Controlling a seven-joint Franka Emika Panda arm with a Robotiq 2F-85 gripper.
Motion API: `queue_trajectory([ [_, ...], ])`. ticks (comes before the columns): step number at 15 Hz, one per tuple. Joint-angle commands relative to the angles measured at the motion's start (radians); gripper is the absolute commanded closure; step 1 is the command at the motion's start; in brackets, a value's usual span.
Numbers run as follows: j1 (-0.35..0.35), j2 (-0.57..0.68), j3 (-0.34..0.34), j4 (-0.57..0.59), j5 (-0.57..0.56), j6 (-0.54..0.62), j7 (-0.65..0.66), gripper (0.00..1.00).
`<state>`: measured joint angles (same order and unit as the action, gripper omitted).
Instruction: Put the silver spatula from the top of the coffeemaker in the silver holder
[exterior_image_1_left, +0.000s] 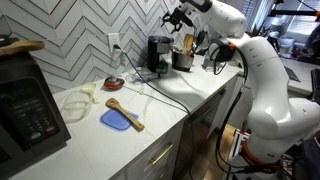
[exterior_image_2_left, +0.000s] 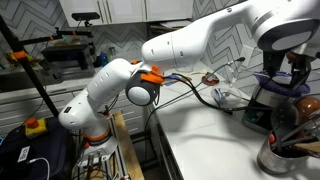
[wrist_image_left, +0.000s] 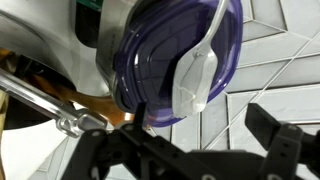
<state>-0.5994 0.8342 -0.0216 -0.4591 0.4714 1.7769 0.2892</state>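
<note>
The gripper (exterior_image_1_left: 178, 17) is hovering just above the coffeemaker (exterior_image_1_left: 158, 55) at the far end of the counter (exterior_image_1_left: 150, 120). In the wrist view its dark fingers (wrist_image_left: 275, 140) are standing spread apart with nothing between them, so it is released and empty. The silver spatula (wrist_image_left: 200, 78) is lying in a purple plastic dish on top of the machine, its pale blade facing the camera and its thin handle running toward the upper edge of the view; nothing is grasping it yet. The silver holder (exterior_image_1_left: 183, 60) is standing just beside the coffeemaker, with wooden handles (exterior_image_1_left: 188, 42) sticking up from it. The step in hand looks to be the descent to the grasp. Doing it well probably means lining the jaws across the narrow handle rather than the broad blade, coming straight down so the fingertips are straddling it, and closing gently, since a thin metal piece in a smooth curved dish is likely to slide away. The lift should then be clearing the wooden handles before crossing to the holder.
</note>
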Motion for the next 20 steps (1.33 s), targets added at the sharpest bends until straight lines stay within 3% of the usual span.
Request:
queue_trajectory([
  [1,-0.009,0.039,0.028,0.000,-0.047,0.064,0.021,0.00],
  [9,-0.016,0.084,0.103,0.022,-0.021,0.090,0.046,0.00],
  [16,0.005,0.021,0.063,-0.011,-0.109,0.093,0.043,0.00],
  [20,-0.011,0.017,0.125,-0.011,-0.046,0.094,0.005,0.00],
])
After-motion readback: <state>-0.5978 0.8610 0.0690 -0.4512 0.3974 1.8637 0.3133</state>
